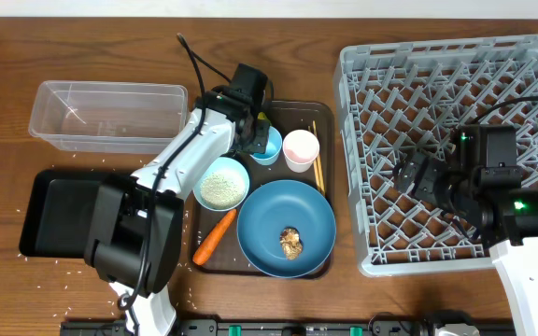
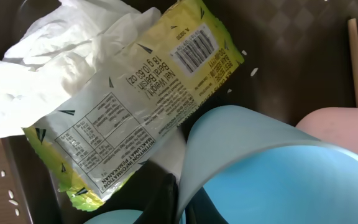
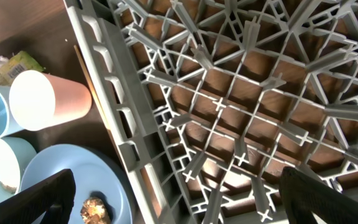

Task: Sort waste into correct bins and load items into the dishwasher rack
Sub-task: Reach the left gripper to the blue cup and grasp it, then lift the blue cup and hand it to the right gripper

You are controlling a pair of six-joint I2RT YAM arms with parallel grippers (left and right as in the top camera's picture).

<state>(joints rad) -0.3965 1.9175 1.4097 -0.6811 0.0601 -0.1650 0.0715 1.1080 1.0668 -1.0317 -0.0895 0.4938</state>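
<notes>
My left gripper (image 2: 182, 199) is shut on the rim of the light-blue cup (image 2: 272, 168), one finger inside and one outside, at the back of the brown serving tray (image 1: 255, 140). The yellow-green snack wrapper (image 2: 142, 93) and the crumpled white napkin (image 2: 55, 56) lie just beyond the cup. The pale-pink cup (image 1: 300, 149), chopsticks (image 1: 318, 163), light-blue bowl (image 1: 222, 184), carrot (image 1: 215, 236) and dark-blue dish (image 1: 286, 215) holding the brown food lump (image 1: 291, 242) sit on the tray. My right gripper (image 3: 185, 205) is open and empty over the left half of the grey dishwasher rack (image 1: 456, 140).
The clear tub (image 1: 110, 117) stands at the back left. The black tray (image 1: 59, 210) lies in front of it. Loose rice grains (image 1: 45, 261) are scattered on the table near the black tray. The brown serving tray (image 1: 320, 107) sits between the bins and the rack.
</notes>
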